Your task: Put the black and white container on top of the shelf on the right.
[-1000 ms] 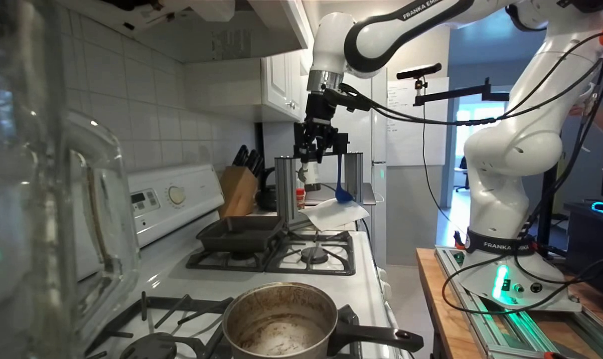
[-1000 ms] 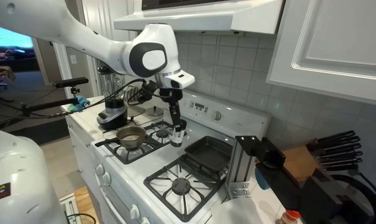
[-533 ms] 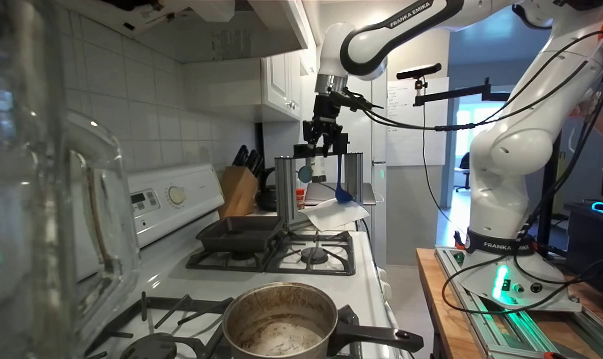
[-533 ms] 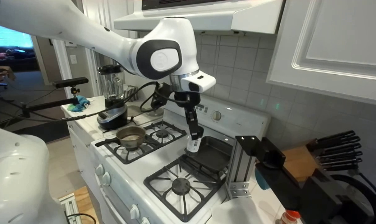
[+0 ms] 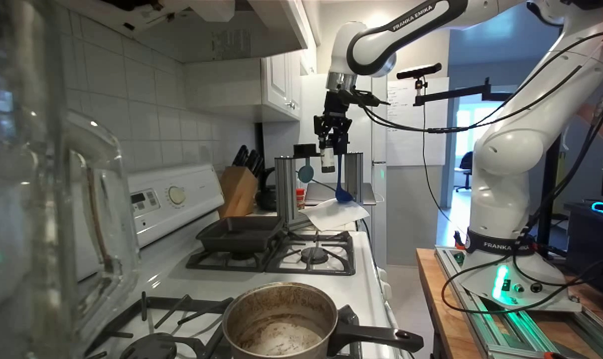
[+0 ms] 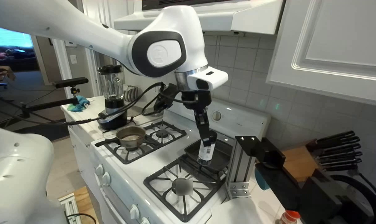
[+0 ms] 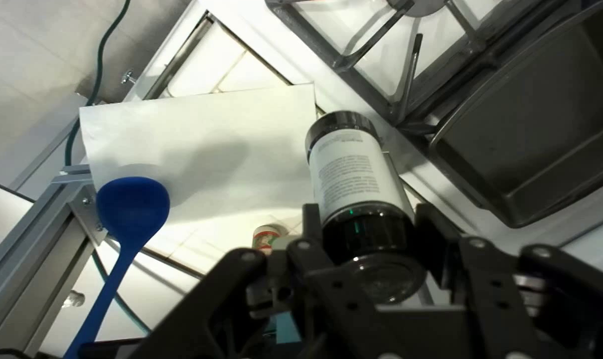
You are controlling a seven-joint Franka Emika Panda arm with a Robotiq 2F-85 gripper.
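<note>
Glass jar is nearest in an exterior view, big and blurred. Then the pot, on the stove. Pan sits at the stove's far end. Gripper is past the pot, aimed down, jaws pinching the container by its upper black end, fingers on 2 opposite sides. Container is in the air near the shelf, white between 2 dark ends, leaning a bit. Its height against the shelf top is hard to judge. Shelf is metal-framed, just past the stove. Knife block is beyond the pan. Teal spoon hangs at the shelf; blue ladle hangs farther right, above a white sheet. Farthest in that view: black chair.
</note>
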